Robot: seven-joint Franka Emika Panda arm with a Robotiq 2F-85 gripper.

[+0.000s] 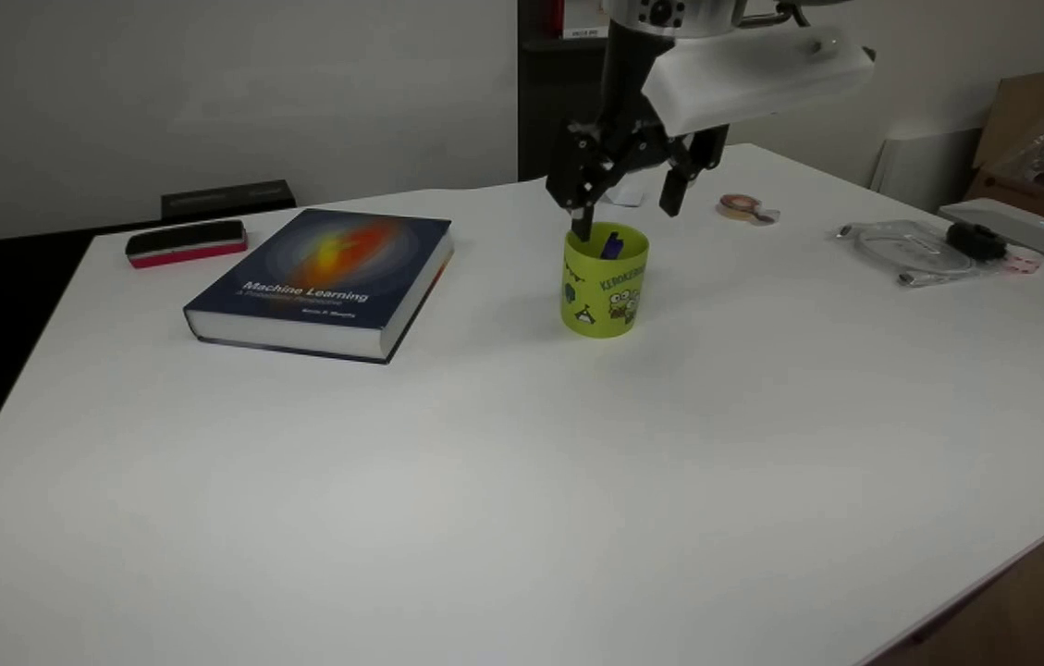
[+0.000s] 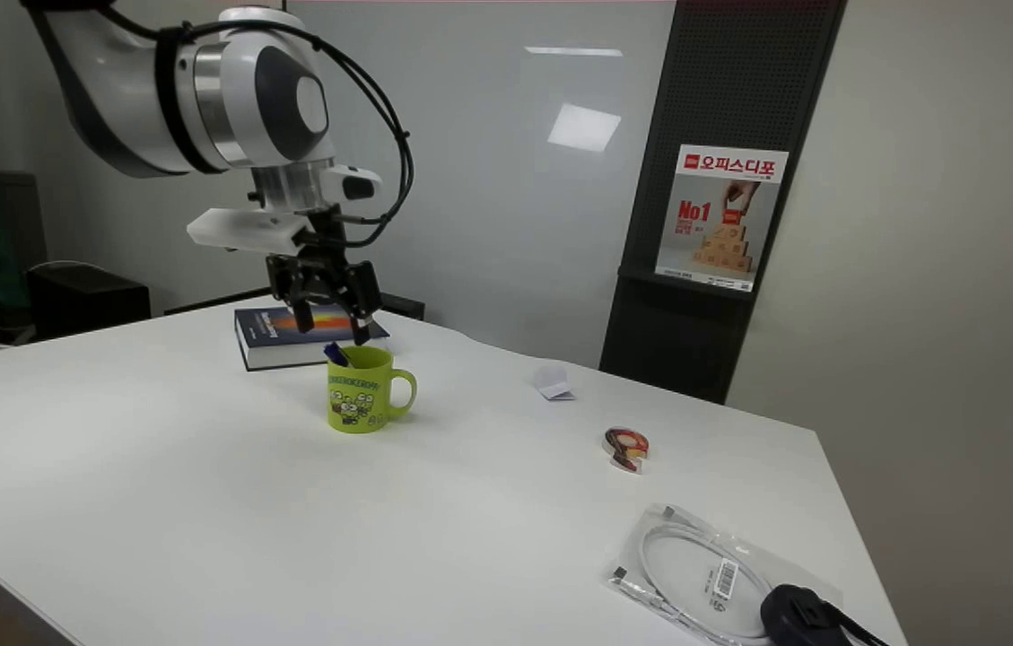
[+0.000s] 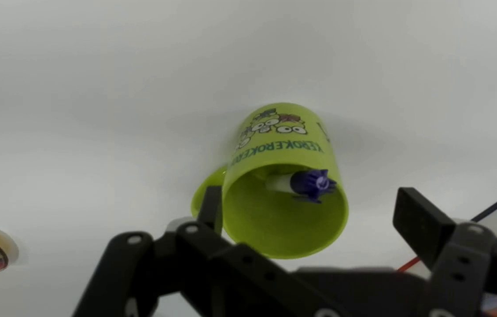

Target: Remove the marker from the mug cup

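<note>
Red-pink below and black above, a flat oblong bar (image 1: 186, 244) is lying at the far left of the white worktop (image 1: 448, 499) I am watching over the feed. To its right, a thick dark-blue hardback book (image 1: 327, 277) is lying flat, its cover showing an orange-red blur and the words "Machine Learning". Next along, a small lime-green cylindrical mug (image 1: 603, 291) with printed cartoon faces is standing upright. Inside it, a slim whitish and purple-blue marker (image 3: 303, 182) is leaning, its purple-blue end poking slightly above the rim in an exterior view.

Above the mug, I am holding the black two-fingered pincer (image 1: 628, 213) pointing down, its fingers (image 3: 422, 224) spread wide and gripping nothing. In the wrist view, one finger is showing just beside the rim and the other is standing apart from it; whether the nearer one is touching, I cannot tell.

Further right, a small folded white paper (image 2: 553, 384) is sitting near the back edge. Then a small red-and-orange round item (image 1: 741, 207) is lying flat, and beyond it a bagged coil of white cable (image 1: 915, 252) is resting, with a rounded black object (image 1: 976, 241) sitting at its edge. Farthest right, a brown cardboard box (image 1: 1012, 120) is standing past the worktop.
</note>
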